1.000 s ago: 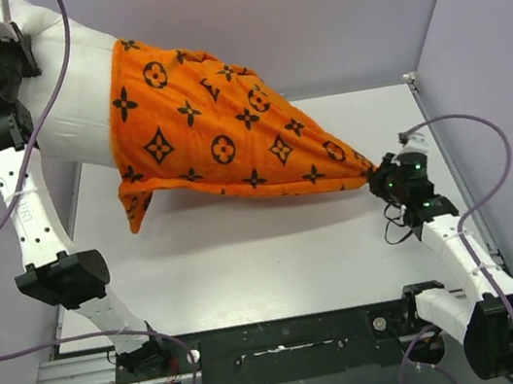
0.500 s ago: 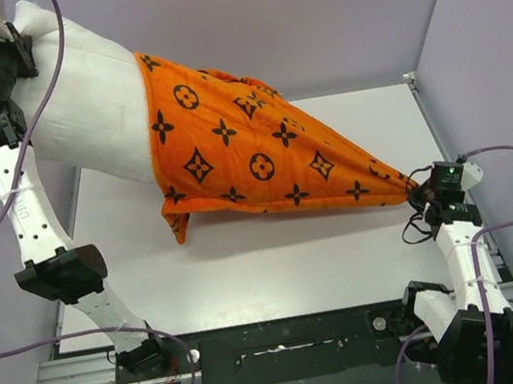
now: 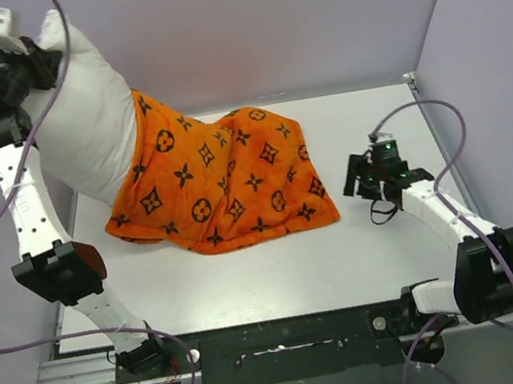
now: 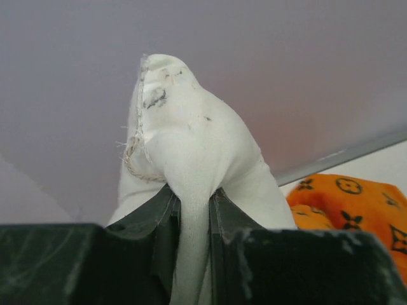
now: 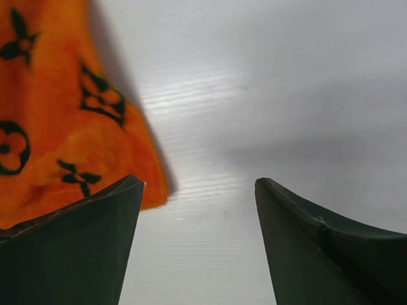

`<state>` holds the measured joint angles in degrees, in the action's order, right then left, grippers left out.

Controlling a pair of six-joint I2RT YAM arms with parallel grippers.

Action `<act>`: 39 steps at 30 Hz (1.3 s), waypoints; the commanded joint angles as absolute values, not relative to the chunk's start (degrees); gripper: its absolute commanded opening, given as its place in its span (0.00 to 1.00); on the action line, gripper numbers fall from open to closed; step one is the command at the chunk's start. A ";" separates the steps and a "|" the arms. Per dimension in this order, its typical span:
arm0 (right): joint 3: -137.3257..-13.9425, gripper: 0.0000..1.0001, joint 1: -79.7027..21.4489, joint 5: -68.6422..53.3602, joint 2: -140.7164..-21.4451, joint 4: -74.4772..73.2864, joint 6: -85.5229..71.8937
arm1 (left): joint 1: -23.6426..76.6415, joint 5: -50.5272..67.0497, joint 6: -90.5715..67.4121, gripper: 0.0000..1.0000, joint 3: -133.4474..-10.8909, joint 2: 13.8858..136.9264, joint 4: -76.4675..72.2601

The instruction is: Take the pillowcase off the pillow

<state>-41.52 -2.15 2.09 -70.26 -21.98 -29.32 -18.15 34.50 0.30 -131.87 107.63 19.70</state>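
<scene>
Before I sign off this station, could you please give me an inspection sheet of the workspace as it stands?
Surface: white table, pillowcase lying on it.
Job's things: pillow hung up by one corner; orange pillowcase slumped, apparently around its lower end.
Clutter: nothing seen.
Grippers: left gripper shut on the pillow's corner; right gripper open, clear of the pillowcase.
Cables: purple cables looping off both arms.
Surroundings: plain walls around.

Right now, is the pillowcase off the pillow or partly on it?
Partly on: the pillowcase wraps one end of the pillow, sagging onto the table.
</scene>
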 commanded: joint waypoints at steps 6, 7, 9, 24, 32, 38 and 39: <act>-60.80 0.76 -7.06 -0.76 -82.76 -12.49 -22.43 | -7.69 48.97 -0.66 0.00 -130.82 98.04 13.94; -63.45 0.77 -7.35 -2.07 -86.32 -11.32 -22.11 | -7.77 49.43 -0.77 0.00 -130.61 97.71 14.42; -70.21 0.80 -8.91 -3.89 -93.58 -9.98 -21.05 | -7.82 50.38 -0.44 0.00 -129.29 96.52 15.00; -107.16 0.87 -16.68 -1.92 -130.82 -18.64 -12.33 | -7.58 54.36 2.00 0.00 -123.19 92.57 17.23; -113.33 0.78 -18.63 2.63 -137.51 -25.08 -10.30 | -6.36 53.59 3.86 0.00 -122.05 92.42 16.82; -108.08 0.17 -18.01 5.99 -134.31 -24.51 -14.40 | -5.72 50.89 6.35 0.00 -121.53 92.26 16.44; -106.60 0.03 -17.49 6.66 -132.80 -24.17 -15.33 | -5.71 50.36 6.92 0.00 -121.86 92.36 16.53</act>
<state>-110.56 -18.37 3.16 -136.55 -23.68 -11.68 -6.48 50.59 4.84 -121.21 94.32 18.20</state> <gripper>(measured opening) 0.272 0.137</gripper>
